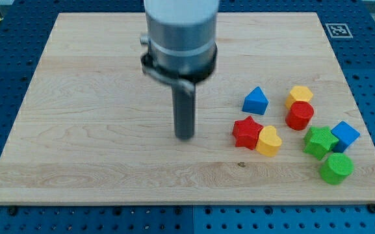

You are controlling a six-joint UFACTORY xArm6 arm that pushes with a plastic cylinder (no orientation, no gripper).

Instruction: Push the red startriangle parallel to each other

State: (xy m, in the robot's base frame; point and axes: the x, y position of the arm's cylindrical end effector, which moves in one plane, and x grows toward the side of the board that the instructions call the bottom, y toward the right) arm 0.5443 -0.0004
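A red star block (246, 132) lies on the wooden board (77, 130) right of centre, touching a yellow heart block (269, 141) on its right. A blue triangle block (255, 101) sits just above the star, apart from it. My tip (184, 136) rests on the board to the left of the red star, with a gap of bare wood between them. The rod hangs from the arm's grey cylinder (179, 36) at the view's top.
To the view's right lie a yellow hexagon block (299, 95), a red cylinder block (299, 116), a green star block (319, 142), a blue cube block (345, 135) and a green cylinder block (336, 168). The board's right edge is close behind them.
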